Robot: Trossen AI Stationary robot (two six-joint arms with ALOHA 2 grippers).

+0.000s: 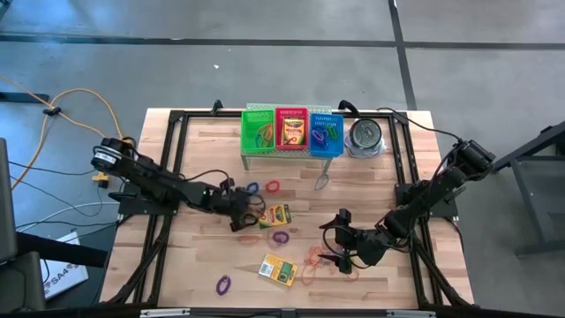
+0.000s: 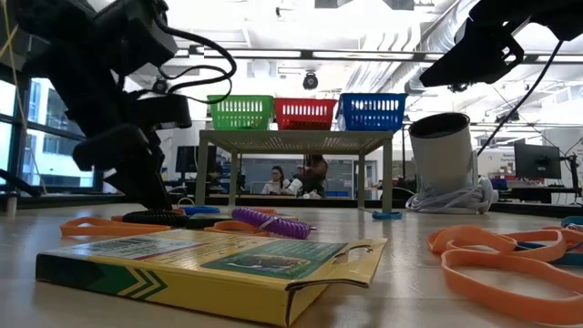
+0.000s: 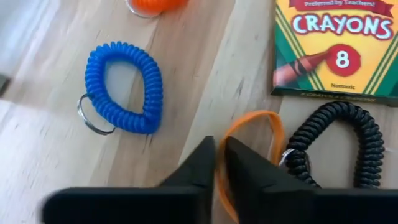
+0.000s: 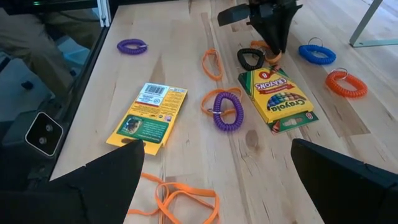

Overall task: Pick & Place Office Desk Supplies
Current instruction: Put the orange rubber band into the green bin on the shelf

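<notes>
While my left gripper (image 3: 219,163) sits mid-left of the overhead frame with fingers pinched together on an orange band (image 3: 252,134) beside a black coil (image 3: 339,143) and crayon box (image 3: 339,46), my right gripper (image 1: 342,252), lower right, hangs wide open.

L hand (image 3: 219,163) low, fingers pinched together; R hand (image 1: 346,256) spread wide, hovering.
</notes>
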